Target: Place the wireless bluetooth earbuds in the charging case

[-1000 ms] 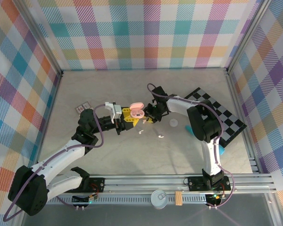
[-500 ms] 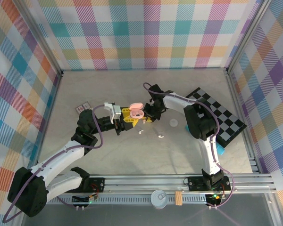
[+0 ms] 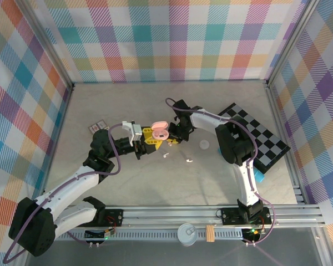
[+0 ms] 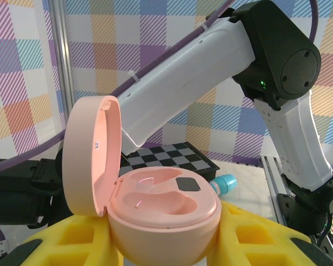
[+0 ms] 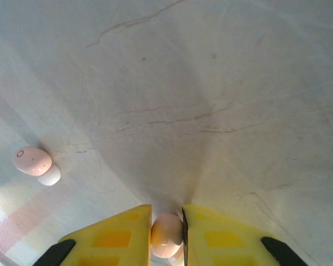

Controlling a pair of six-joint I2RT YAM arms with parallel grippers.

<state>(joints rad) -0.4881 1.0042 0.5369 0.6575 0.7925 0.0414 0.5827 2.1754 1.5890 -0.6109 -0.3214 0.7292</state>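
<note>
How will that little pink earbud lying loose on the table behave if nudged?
The small rounded pink plastic earbud probably rolls or skids easily: its shell looks smooth and glossy, the pale marbled table slick. Being tiny, it is likely very light and easily flicked away.

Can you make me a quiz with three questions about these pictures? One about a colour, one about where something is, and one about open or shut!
1. What colour is the charging case? A. teal B. pink C. white
2. Where is one earbud? A. inside the case B. on the checkered board C. between the yellow fingers of the right gripper
3. The case's lid is: A. open B. shut C. taken off
Answers: 1 B, the left wrist view shows it pink all over. 2 C, the right wrist view shows it there. 3 A, the lid stands up on its hinge.
</note>
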